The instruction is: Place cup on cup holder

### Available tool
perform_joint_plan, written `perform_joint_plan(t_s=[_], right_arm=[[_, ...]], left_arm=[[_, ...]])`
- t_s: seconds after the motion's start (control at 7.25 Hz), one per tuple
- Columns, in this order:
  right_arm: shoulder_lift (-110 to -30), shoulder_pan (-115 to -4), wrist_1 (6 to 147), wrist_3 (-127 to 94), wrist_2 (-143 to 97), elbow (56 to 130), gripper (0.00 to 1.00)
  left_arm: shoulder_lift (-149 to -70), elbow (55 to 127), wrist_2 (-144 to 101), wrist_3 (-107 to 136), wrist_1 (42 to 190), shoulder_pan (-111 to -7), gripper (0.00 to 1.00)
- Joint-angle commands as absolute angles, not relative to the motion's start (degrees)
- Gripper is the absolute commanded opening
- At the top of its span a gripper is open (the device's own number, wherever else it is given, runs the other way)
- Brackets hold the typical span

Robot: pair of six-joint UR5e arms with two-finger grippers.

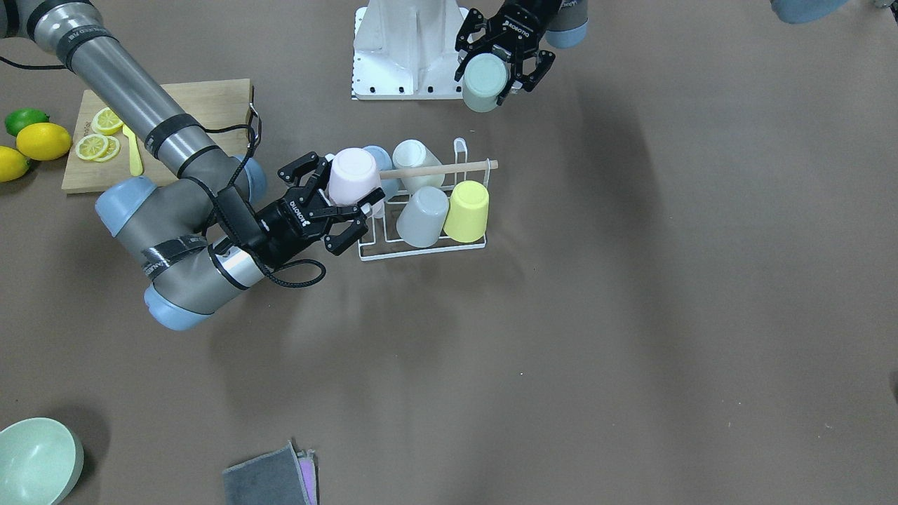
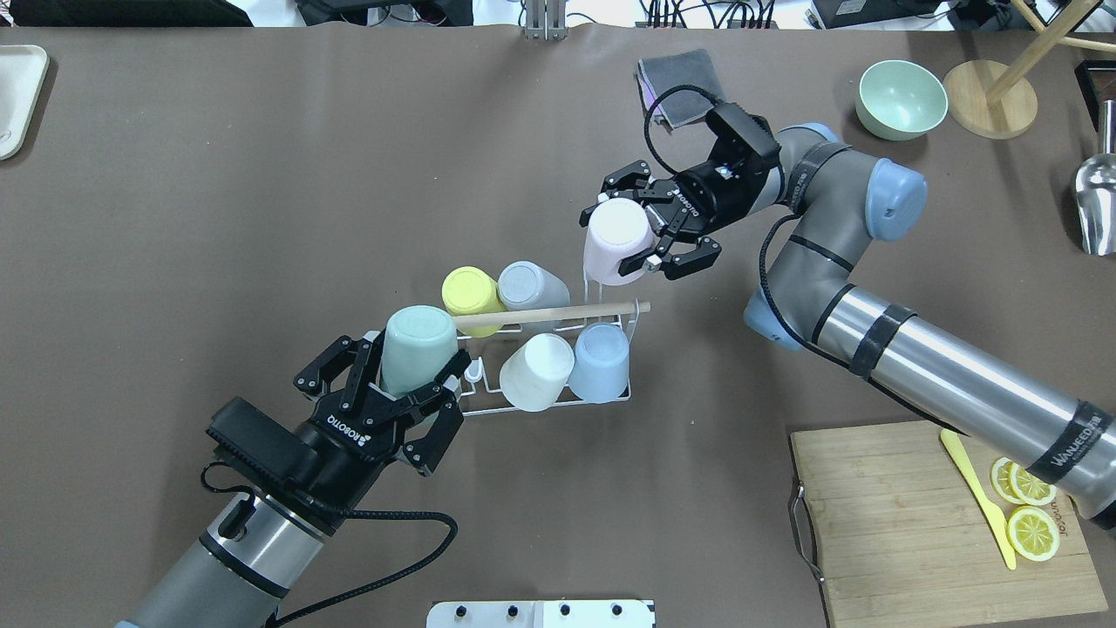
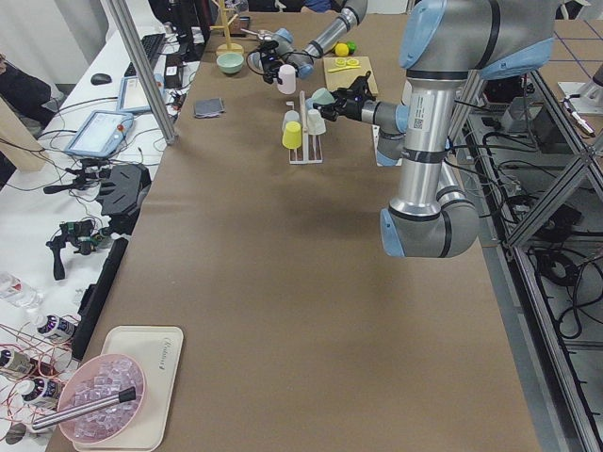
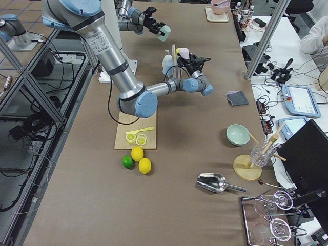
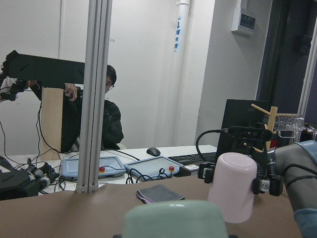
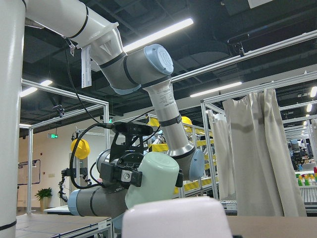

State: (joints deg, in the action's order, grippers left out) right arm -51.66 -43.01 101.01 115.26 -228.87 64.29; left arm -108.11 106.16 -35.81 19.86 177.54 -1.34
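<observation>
On the brown bench (image 2: 261, 218), you see the small white wire cup holder with a wooden rod on top (image 2: 558, 312). A yellow cup (image 2: 471, 292), grey cup (image 2: 527, 283), white cup (image 2: 534, 371) and blue cup (image 2: 602, 362) sit on it. Your left tool (image 2: 410, 358) grips a mint green plastic cup (image 1: 484, 83) in the air near one end. Your right tool (image 2: 629, 228) grips a pale pink plastic cup (image 1: 351, 179) near the other end.

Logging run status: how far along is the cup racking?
Done: yellow cup, grey cup, white cup and blue cup sit bases-up on the cup holder. In hand: left end effector grips a mint cup, right end effector a pink cup, both at the rack's edge, not clearly seated. Left: seat both on prongs, release.
</observation>
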Motion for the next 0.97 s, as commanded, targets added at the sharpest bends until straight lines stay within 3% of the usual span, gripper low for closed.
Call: perform_joint_plan(t_s=[0.0,0.83], right_arm=[[-50.9,-40.8,101.0,116.6,-228.7,63.4,0.34],[-50.4,-40.5,102.0,118.0,-228.8,63.3,0.35]], left_arm=[[-108.2,104.9,-40.6,19.9,179.6,-2.1,0.00],[-109.0,102.0,-41.0,20.2,180.9,-5.1,0.00]])
